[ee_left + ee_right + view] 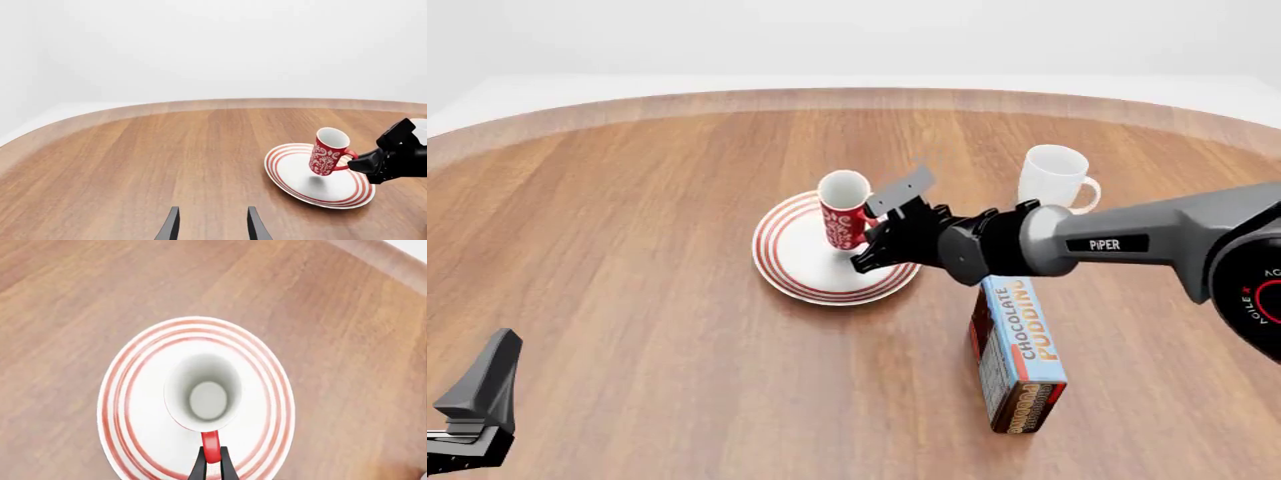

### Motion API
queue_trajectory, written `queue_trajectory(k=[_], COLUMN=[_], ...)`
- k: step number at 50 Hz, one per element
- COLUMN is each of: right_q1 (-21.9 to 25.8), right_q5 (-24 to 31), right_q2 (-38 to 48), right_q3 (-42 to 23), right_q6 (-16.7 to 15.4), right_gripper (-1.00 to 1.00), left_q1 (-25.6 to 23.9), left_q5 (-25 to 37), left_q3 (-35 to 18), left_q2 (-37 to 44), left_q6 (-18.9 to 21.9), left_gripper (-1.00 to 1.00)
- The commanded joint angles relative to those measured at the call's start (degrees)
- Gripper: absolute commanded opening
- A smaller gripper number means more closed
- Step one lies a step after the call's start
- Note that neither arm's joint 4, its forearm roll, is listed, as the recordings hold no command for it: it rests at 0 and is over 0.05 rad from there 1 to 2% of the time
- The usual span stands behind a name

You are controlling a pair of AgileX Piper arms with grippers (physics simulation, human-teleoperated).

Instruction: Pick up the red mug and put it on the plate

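The red mug point(843, 212) with its white floral pattern hangs tilted just above the middle of the plate point(794, 268), casting a shadow on it. My right gripper point(872, 235) is shut on the mug's red loop handle. In the right wrist view I look straight into the mug's white inside point(204, 394), with the handle point(210, 445) pinched between the fingers and the ringed plate point(133, 405) below. The left wrist view shows the mug point(328, 152) over the plate point(343, 192), held from the side by the right gripper point(363, 161). My left gripper point(212, 231) stands open, far from both.
A plain white mug point(1052, 178) stands behind the right arm. A chocolate pudding box point(1020, 352) stands upright below that arm, near the right front. The left gripper's body point(478, 400) sits at the front left corner. The table's curved far edge point(854, 98) runs across the back.
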Motion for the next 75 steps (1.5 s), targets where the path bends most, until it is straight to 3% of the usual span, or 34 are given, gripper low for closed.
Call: queue_trajectory(k=[1, 15, 16, 17, 51, 75], right_q1=[-0.04, 1.76, 2.93, 2.11, 0.67, 0.38], right_q5=[-0.72, -0.46, -0.65, -0.64, -1.75, 0.66], right_q2=[-0.23, -0.29, -0.64, -0.31, -3.79, -18.99], right_q3=[0.59, 1.17, 1.42, 1.24, 4.3, 13.47], right_q6=[0.56, 0.95, 2.97, 1.78, 2.49, 1.36], right_gripper=[-1.0, -1.0, 1.0, 1.0, 1.0, 1.0], left_q1=[0.0, 0.0, 0.0, 0.0, 0.0, 0.0], left_q5=[0.0, 0.0, 0.0, 0.0, 0.0, 0.0], left_q3=[0.0, 0.0, 0.0, 0.0, 0.0, 0.0], left_q2=[0.0, 0.0, 0.0, 0.0, 0.0, 0.0], left_q6=[0.0, 0.0, 0.0, 0.0, 0.0, 0.0], left_gripper=[1.0, 1.0, 1.0, 1.0, 1.0, 1.0])
